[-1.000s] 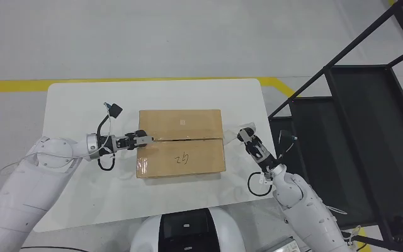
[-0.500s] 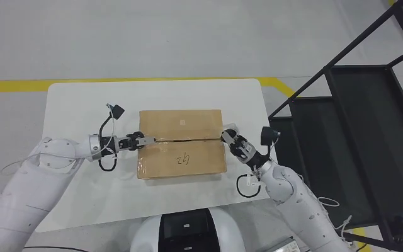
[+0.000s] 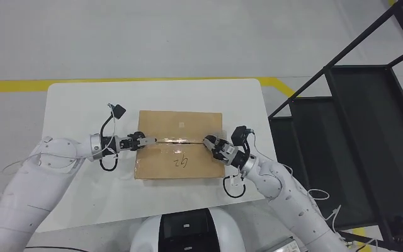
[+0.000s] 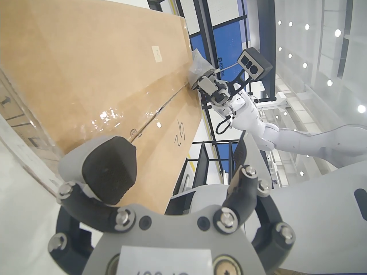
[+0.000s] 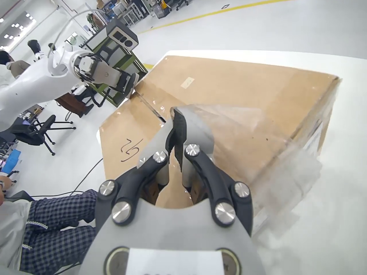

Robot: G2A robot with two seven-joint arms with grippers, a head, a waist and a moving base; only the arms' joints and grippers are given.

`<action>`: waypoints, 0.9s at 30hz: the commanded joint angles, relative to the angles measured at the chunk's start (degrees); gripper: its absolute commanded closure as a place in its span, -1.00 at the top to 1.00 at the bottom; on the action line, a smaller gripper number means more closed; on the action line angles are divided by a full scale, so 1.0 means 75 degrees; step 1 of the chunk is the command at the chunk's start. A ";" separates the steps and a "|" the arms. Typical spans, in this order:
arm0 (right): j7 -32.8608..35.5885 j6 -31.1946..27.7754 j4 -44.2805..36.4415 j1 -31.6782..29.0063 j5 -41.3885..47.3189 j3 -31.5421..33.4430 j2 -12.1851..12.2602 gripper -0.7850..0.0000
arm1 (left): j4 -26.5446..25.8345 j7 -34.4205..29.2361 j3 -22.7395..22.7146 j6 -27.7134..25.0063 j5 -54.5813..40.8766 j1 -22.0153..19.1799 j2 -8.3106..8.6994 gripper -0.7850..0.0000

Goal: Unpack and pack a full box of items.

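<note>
1. Within a second, the right tool (image 3: 211,142) has travelled leftward from beyond the right edge of the box (image 3: 182,123) to a spot over its top seam, right of frame centre. It has a clear tape strip (image 5: 235,124) in tow, and the box has skewed slightly on the white bench (image 3: 75,101).
2. Left of centre, the left tool (image 3: 143,140) sits at the seam's left end with its pads spread wide, gripping nothing.
3. At centre, the cardboard box stands mid-bench with its flaps down and tape glinting along the seam.
4. Right of centre, the right tool is pinched tight on the crumpled, half-lifted tape above the seam.
5. The strip could tear or slip from the pinch if pulled too steeply, which would leave the seam sealed. With nothing clamping the box, a hard tug might also drag it further across the bench.
</note>
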 commanded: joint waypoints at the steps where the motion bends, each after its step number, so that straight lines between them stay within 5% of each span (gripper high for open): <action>1: 0.0164 0.0063 -0.0092 -0.0031 -0.0112 0.0020 0.0014 0.18 | -0.0030 0.0008 -0.0062 -0.0051 -0.0079 0.0028 -0.0002 1.00; 2: 0.0234 0.0116 -0.0169 -0.0054 -0.0156 0.0043 0.0022 1.00 | -0.0048 0.0032 -0.0101 -0.0081 -0.0140 0.0046 -0.0003 1.00; 12: 0.0901 0.0251 -0.0785 -0.0279 0.0065 0.0243 0.0085 1.00 | -0.0391 0.0151 -0.0597 -0.0301 -0.0596 0.0309 0.0032 1.00; 27: 0.2402 0.0309 -0.0579 0.0694 0.0970 -0.0733 -0.0070 1.00 | -0.0500 0.0361 -0.1437 -0.0433 -0.0923 0.0977 0.0130 1.00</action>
